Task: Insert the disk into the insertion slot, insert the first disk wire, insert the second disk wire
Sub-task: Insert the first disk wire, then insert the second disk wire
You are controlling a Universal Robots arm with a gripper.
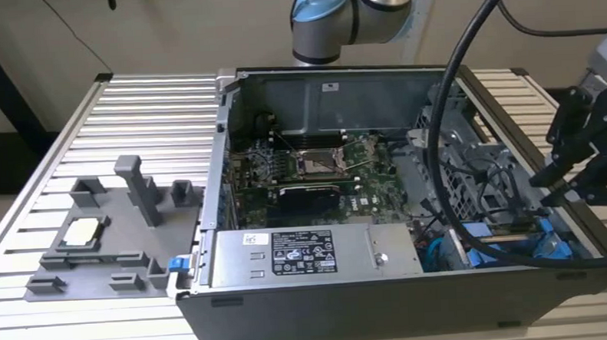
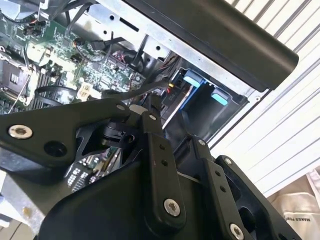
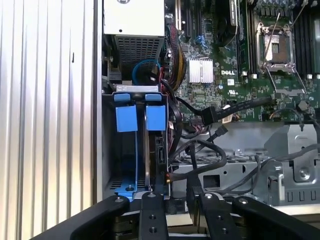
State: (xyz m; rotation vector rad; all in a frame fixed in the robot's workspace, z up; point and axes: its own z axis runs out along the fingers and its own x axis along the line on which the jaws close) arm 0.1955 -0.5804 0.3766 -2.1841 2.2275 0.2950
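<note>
In the insertion slot [image 3: 106, 150], the disk [image 3: 156, 118] sits between its walls.

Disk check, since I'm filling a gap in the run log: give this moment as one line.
disk: seated in insertion slot | gripper: open, empty, close by the slot | cables: beside slot, connection unclear

The disk [image 3: 150, 145] hides its label inside the insertion slot [image 3: 107, 160]; the exterior view's right edge crops the gripper [image 1: 558, 188].
</note>
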